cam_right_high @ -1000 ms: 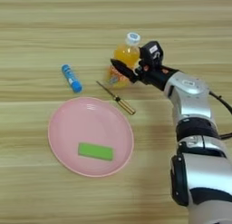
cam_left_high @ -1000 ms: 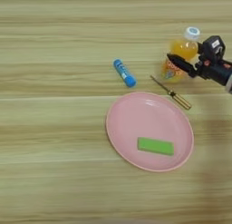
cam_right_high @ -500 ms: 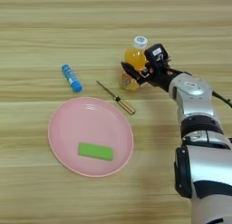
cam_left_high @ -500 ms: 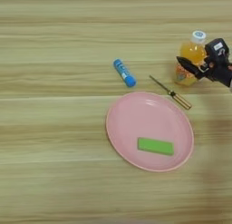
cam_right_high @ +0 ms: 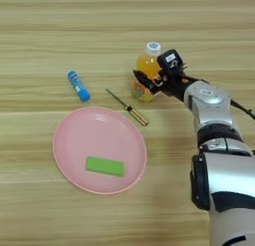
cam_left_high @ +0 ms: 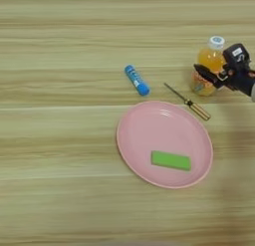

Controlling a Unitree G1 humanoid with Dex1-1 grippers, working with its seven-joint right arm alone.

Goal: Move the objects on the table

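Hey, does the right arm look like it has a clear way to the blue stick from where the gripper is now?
Probably yes. The right gripper is at the orange bottle, and bare table lies between it and the blue stick. Only the small screwdriver lies near that line, low enough to pass over.

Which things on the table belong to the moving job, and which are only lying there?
Belong to the job:
- small orange-drink bottle with white cap, with the gripper at it
- flat bright-green rectangular block, lying on the plate
- blue marker-sized stick

Just lying about:
- large round pink plate
- thin screwdriver with yellowish handle
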